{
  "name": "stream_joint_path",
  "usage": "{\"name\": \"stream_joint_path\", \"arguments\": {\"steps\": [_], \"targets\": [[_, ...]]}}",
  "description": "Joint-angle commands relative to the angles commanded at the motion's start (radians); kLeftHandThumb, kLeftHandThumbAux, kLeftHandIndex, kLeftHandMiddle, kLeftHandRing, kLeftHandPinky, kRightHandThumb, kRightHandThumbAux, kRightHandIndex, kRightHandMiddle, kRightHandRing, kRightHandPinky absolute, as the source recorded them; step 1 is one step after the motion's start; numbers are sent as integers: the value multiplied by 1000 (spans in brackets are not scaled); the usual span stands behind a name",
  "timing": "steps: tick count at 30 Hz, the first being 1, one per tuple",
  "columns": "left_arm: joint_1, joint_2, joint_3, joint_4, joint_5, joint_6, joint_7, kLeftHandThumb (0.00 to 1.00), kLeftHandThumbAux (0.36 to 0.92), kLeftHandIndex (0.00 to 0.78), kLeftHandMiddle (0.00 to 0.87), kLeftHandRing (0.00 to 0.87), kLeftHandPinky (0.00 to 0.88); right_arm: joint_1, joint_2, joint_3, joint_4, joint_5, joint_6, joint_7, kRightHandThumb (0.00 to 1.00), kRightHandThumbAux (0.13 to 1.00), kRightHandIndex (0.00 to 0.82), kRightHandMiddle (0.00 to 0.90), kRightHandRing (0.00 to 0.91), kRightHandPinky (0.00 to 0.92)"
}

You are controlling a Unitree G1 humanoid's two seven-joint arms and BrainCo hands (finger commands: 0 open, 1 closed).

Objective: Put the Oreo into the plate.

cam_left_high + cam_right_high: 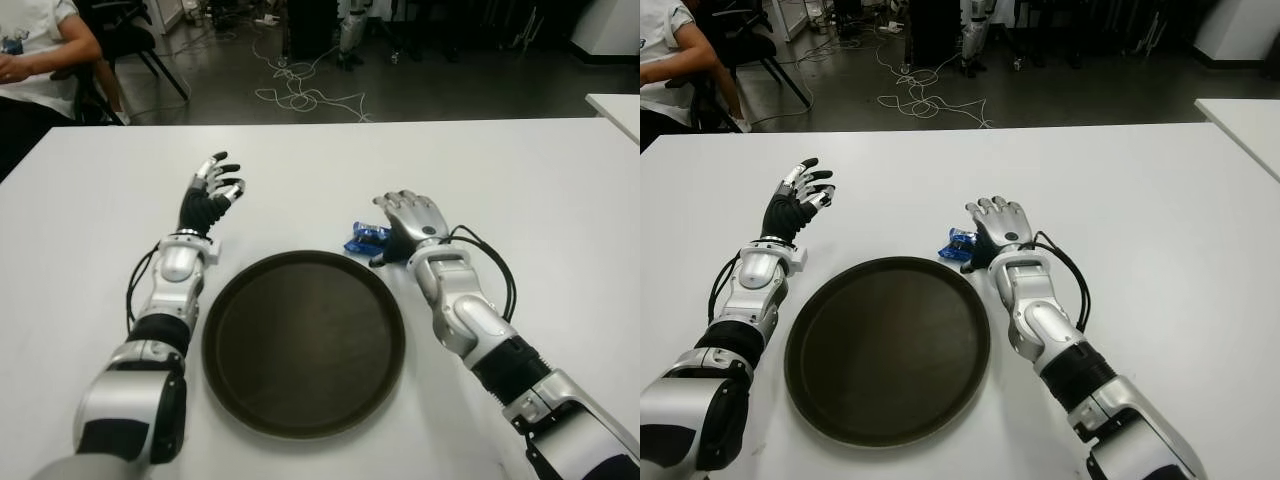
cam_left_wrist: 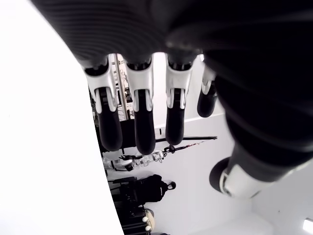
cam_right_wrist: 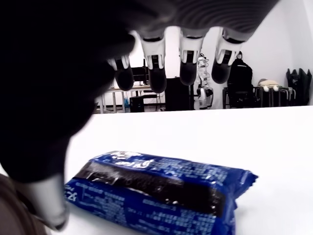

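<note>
A blue Oreo pack (image 1: 366, 238) lies flat on the white table (image 1: 520, 180), just beyond the far right rim of the round dark plate (image 1: 304, 340). My right hand (image 1: 408, 225) hovers over the pack's right side with its fingers spread and its thumb down beside the pack; in the right wrist view the Oreo pack (image 3: 161, 190) rests on the table, under the fingers (image 3: 188, 63) but not gripped. My left hand (image 1: 213, 193) is raised at the plate's far left, fingers relaxed and holding nothing.
A seated person (image 1: 35, 55) is at the table's far left corner. Cables (image 1: 300, 90) lie on the floor behind. Another white table's corner (image 1: 615, 105) shows at the right.
</note>
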Motion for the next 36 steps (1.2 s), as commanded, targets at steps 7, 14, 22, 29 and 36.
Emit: {"name": "stream_joint_path", "arguments": {"steps": [7, 14, 22, 29, 36], "targets": [[-4, 5, -2, 14, 6, -4, 4, 401, 687, 121, 232, 254, 292, -14, 0, -6, 27, 6, -3, -12, 0, 747, 0, 0, 0, 0], [-1, 3, -2, 9, 5, -17, 2, 398, 694, 124, 236, 258, 292, -25, 5, -14, 54, 13, 1, -26, 0, 745, 0, 0, 0, 0], [0, -1, 2, 7, -2, -15, 3, 417, 688, 124, 234, 255, 291, -30, -1, -22, 75, 27, -17, -45, 0, 745, 0, 0, 0, 0], [-5, 2, -1, 19, 4, -7, 6, 425, 682, 121, 236, 256, 294, -37, -3, -21, 94, 39, -23, -51, 0, 762, 0, 0, 0, 0], [-2, -1, 1, 14, -1, -11, -1, 419, 692, 121, 232, 254, 294, -41, -2, -24, 109, 54, -31, -52, 0, 761, 0, 0, 0, 0]]}}
